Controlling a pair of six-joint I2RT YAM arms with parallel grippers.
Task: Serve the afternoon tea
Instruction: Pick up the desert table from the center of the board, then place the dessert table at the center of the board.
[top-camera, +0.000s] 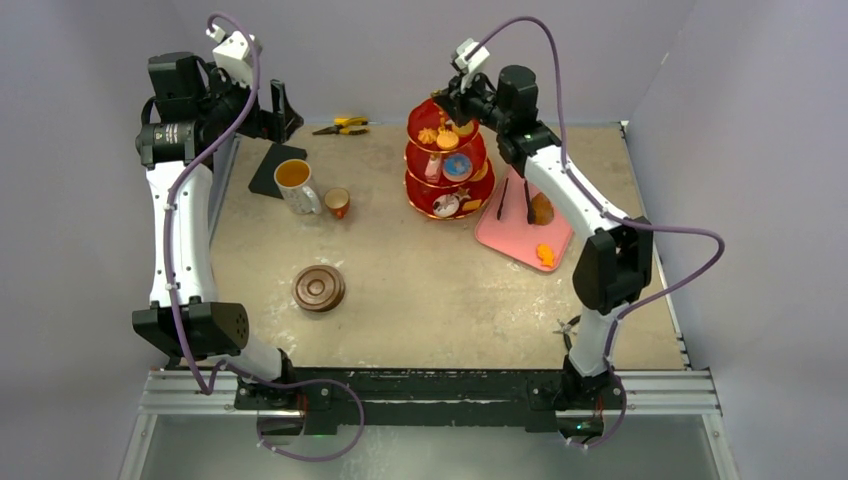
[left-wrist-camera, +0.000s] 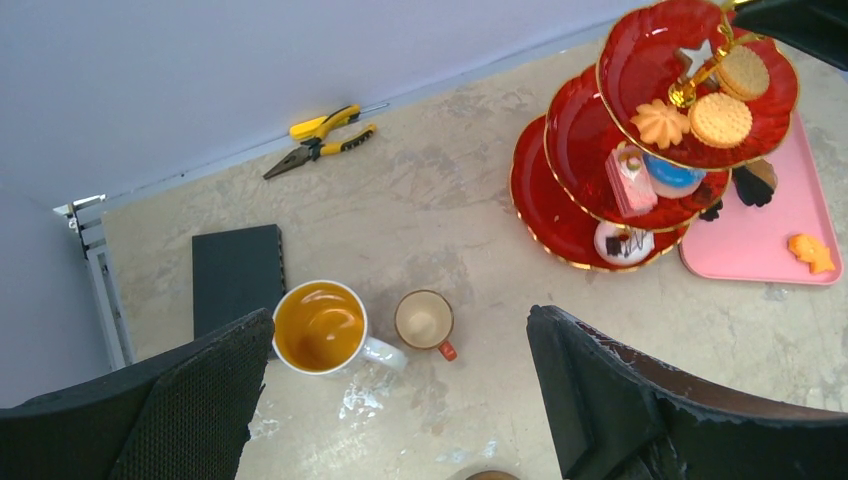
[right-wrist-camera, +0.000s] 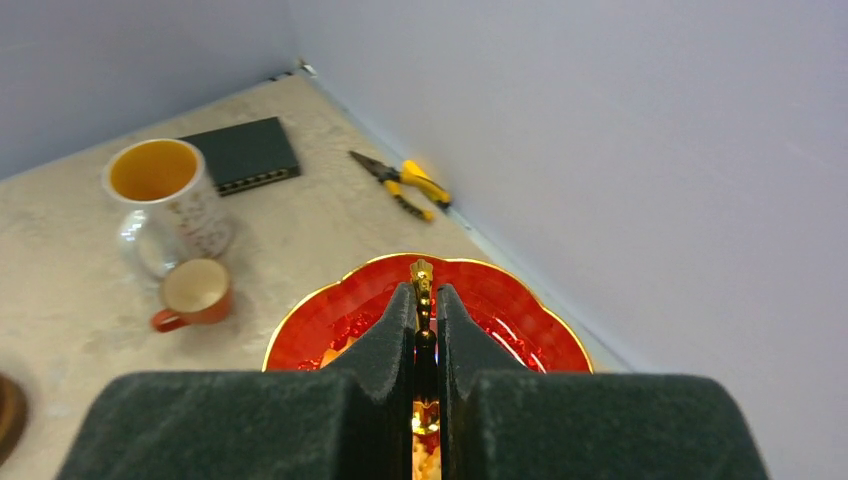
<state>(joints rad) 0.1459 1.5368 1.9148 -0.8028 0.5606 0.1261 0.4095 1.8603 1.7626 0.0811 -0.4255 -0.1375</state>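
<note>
From above, the right gripper (top-camera: 447, 100) sits atop the stand (top-camera: 448, 165) at the far edge; one mug (top-camera: 295, 185), one cup (top-camera: 338, 203) and stacked saucers (top-camera: 319, 288), count unclear, lie toward the left edge. The left wrist view shows the left gripper (left-wrist-camera: 400, 318) spread wide, empty. The right wrist view shows fingers (right-wrist-camera: 380, 350) pinching the gold handle (right-wrist-camera: 422, 272), most of the stand hidden.

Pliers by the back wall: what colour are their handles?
Yellow with black, on the pliers; clearest in left wrist view.

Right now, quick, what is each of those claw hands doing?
Left gripper: open, holding nothing.
Right gripper: shut on the gold handle of the red three-tier stand.
</note>
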